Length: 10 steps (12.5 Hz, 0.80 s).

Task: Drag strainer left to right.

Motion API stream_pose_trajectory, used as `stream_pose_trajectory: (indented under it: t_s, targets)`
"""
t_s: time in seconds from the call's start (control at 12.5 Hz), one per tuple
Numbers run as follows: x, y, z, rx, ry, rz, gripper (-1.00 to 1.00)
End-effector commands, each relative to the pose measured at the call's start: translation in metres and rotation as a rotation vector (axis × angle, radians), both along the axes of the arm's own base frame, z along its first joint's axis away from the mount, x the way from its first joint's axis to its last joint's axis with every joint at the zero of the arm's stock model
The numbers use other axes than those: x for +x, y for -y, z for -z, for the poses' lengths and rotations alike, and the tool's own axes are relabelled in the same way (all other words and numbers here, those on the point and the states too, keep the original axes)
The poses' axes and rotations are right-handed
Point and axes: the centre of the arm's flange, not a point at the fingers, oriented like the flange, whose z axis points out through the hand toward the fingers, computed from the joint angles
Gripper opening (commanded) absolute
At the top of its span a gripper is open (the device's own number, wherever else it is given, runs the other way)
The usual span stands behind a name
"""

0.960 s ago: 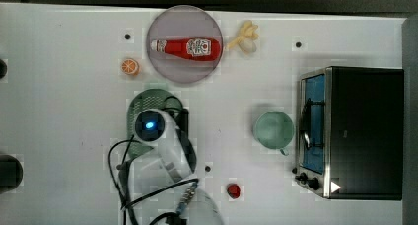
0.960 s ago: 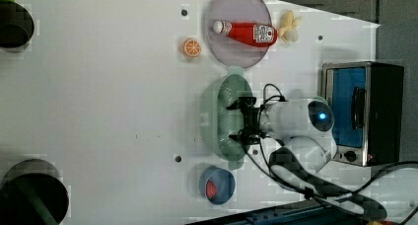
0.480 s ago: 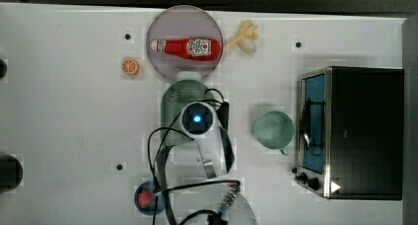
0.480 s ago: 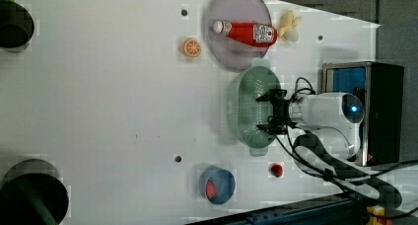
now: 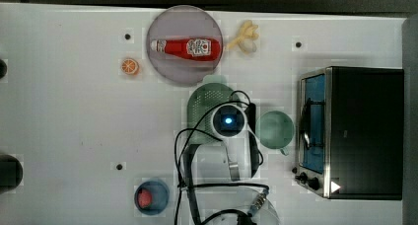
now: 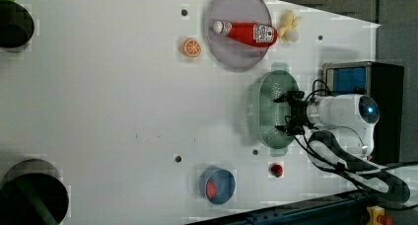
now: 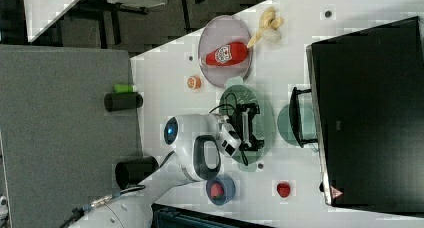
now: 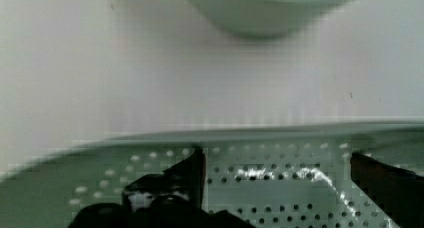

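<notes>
The black jaws of the gripper (image 8: 277,188) stand spread wide, both dipped inside the strainer (image 6: 268,109), with dotted mesh showing between them; they pinch nothing. In the wrist view the fingers (image 8: 185,175) are dark, angular and matte against the pale perforated floor.

The strainer is a mint-green oval of smooth plastic with a broad plain rim and a centre pricked with fine holes. It lies flat on the worktop (image 5: 74,116) near the middle, just below the purple plate in the top view and just left of the cup (image 5: 275,130), close to it but apart.

The cup is a smaller, round, teal-green vessel with a stub handle, sitting beside the boxy black oven (image 5: 355,131), whose glass door has a bluish sheen.

The arm's glossy white wrist, looped with black cables, covers much of the strainer in the top view.

On the round, matte purple plate (image 5: 170,69) lies a red ketchup bottle (image 5: 187,48) on its side. Beside the plate is a small orange slice (image 5: 130,66). A blue bowl (image 5: 152,197) holds something red.
</notes>
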Motion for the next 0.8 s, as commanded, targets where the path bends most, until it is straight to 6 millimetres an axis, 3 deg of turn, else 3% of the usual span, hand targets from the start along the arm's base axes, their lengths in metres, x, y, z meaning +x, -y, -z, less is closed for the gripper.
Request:
stream_pose_trajectory:
  t_s: [0.08, 0.24, 0.48, 0.64, 0.8]
  targets:
    - [0.005, 0.019, -0.009, -0.01, 0.013, -0.035, 1.0]
    - [0.003, 0.032, -0.01, -0.016, 0.017, -0.054, 1.0]
    - [0.008, 0.023, -0.022, -0.005, 0.023, -0.233, 1.0]
    - [0.018, 0.001, -0.053, -0.005, 0.07, -0.335, 1.0]
    - [0.026, -0.019, -0.098, -0.023, 0.095, -0.37, 1.0]
